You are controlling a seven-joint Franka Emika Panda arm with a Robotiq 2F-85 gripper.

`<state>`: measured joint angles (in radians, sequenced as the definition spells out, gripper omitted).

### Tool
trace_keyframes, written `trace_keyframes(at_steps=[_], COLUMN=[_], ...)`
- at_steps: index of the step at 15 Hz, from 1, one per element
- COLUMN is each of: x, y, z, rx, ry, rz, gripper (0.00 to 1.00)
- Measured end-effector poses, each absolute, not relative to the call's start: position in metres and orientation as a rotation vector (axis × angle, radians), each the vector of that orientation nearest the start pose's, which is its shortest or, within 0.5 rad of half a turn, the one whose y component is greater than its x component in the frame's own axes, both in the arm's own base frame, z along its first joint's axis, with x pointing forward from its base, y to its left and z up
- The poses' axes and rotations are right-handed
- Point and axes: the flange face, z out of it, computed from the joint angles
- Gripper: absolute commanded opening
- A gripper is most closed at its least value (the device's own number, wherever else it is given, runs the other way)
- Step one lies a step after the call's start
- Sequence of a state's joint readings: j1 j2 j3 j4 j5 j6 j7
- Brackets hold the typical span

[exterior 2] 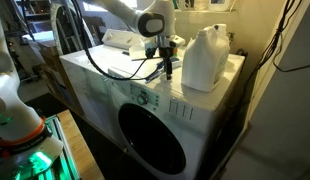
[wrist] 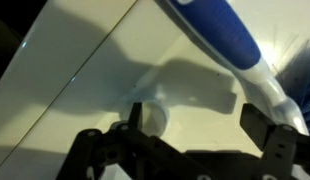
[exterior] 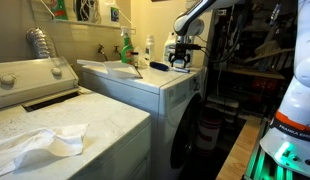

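Observation:
My gripper [wrist: 200, 125] is open and empty, just above the white top of a front-load machine [exterior 2: 105, 80]. It shows in both exterior views [exterior: 181, 66] [exterior 2: 167, 72] near the machine's front edge. In the wrist view a blue and white handle [wrist: 230, 35], like that of a brush, lies on the top just beyond my fingers, apart from them. The gripper's dark shadow lies on the top beside it. A large white jug [exterior 2: 205, 58] stands close to the gripper.
A top-load washer [exterior: 35, 80] stands next to the front-loader, and a crumpled white cloth [exterior: 40, 145] lies on the washer's white top. Green and white bottles [exterior: 126, 48] stand by the wall. A cable [exterior 2: 120, 72] hangs in the air from my arm. The round door [exterior 2: 150, 140] faces the aisle.

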<state>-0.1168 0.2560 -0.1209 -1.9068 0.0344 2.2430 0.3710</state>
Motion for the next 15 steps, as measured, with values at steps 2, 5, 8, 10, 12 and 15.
trace_keyframes(at_steps=[2,5,8,10,12,15], x=[0.604,0.605,0.605,0.605,0.605,0.606], y=[-0.143,-0.147,-0.151,-0.153,-0.155,-0.157], z=[0.37,0.369,0.369,0.369,0.369,0.37], rx=[-2.987,-2.991,-2.991,-2.99,-2.989,-2.989], ry=[0.966,0.972,0.981,0.988,0.994,0.998], rz=[-0.122,-0.121,-0.123,-0.12,-0.117,-0.121], gripper=[1.0,1.0,1.0,0.98,0.73,0.53])
